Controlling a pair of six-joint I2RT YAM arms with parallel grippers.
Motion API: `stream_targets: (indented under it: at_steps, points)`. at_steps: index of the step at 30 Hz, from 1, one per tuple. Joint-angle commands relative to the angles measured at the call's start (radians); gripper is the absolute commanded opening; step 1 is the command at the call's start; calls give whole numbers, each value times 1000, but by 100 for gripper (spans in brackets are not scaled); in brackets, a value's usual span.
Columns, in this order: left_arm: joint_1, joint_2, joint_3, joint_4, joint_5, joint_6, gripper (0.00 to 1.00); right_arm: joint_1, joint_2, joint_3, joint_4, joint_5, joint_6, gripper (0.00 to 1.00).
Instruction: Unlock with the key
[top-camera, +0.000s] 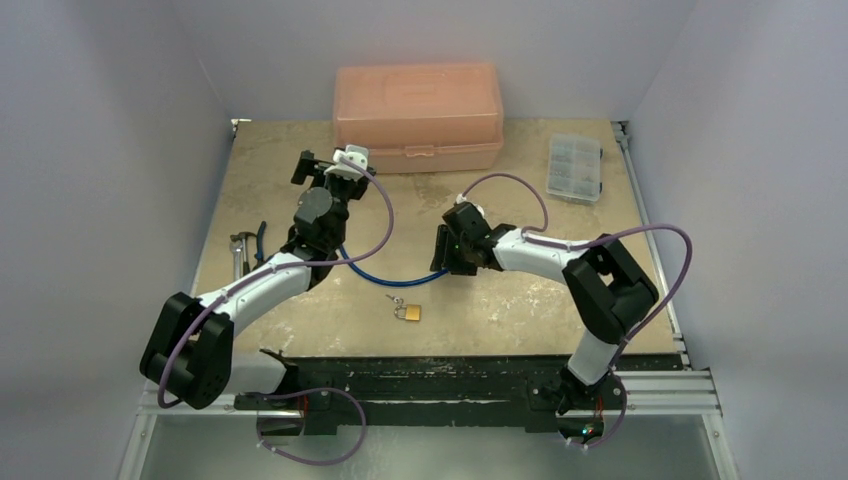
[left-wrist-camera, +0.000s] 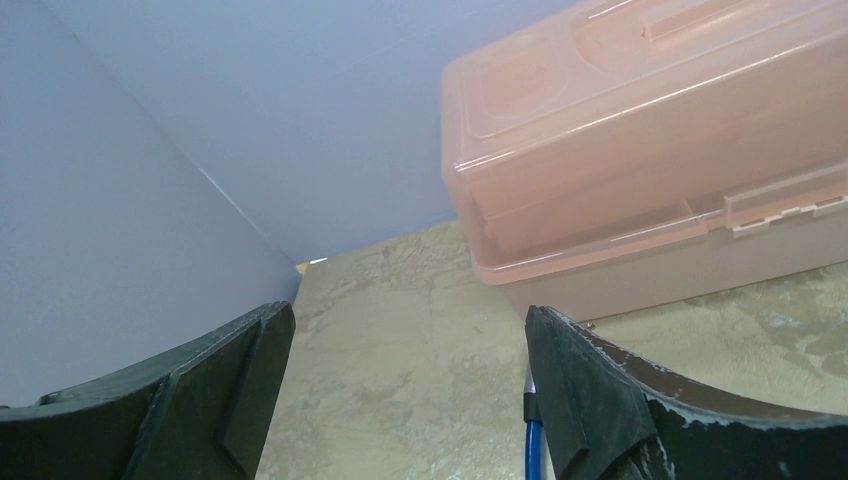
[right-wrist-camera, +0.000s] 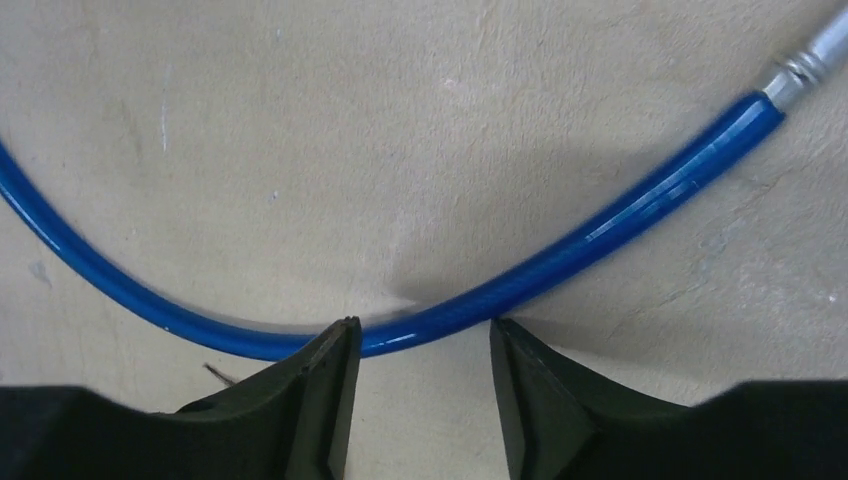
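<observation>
Left gripper (left-wrist-camera: 408, 315): jaws wide, nothing between them. It's pointed at the far side toward the box (left-wrist-camera: 620, 150), so it faces away from the job. The key (top-camera: 396, 299) is on the table (top-camera: 520, 300) between the two arms, toward the near edge and touching or just beside the padlock (top-camera: 408, 314) on its far-left side. Can't tell whether it's seated in the lock or only lying against it. It's too small to call its long axis, best guess a diagonal off the padlock. Right gripper (right-wrist-camera: 422, 330): jaws partly open, holding nothing, tips low over the cable (right-wrist-camera: 600, 230), which runs across the gap from finger to finger. Contact with it: can't tell. The relation that matters is that the key lies nearer the bases than both grippers and the right one is clearly closer, with the key off to its left and nearer the table edge. I'd expect the right arm to take it. Views: only the top camera shows the key and padlock whole, and the left wrist camera has neither. The left wrist sees box and wall plus a sliver of cable by its right finger. The right wrist sees only cable, bare table and the key's tip by its left finger, so any reach starts nearly blind on the wrist cameras.
</observation>
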Motion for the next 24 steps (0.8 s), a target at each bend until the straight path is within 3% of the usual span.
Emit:
stream_targets:
  at_steps: [1, 4, 10, 16, 19, 24]
  points:
    - [-2, -36, -9, 34, 22, 20, 91, 4, 42, 96, -57, 94, -31, 48]
    - [-2, -35, -9, 32, 23, 27, 90, -4, 80, 134, -74, 128, -51, 39]
    - [-2, -37, -10, 29, 30, 23, 90, -75, 178, 253, -50, 121, -139, 38]
    - [-2, -39, -14, 38, 23, 18, 90, -173, 197, 380, -27, -17, -311, 38]
    - [-3, -43, -15, 46, 23, 16, 90, -175, 133, 362, 1, -104, -415, 43]
    - [-1, -54, -20, 48, 26, 20, 90, -173, 19, 266, 18, -201, -459, 62]
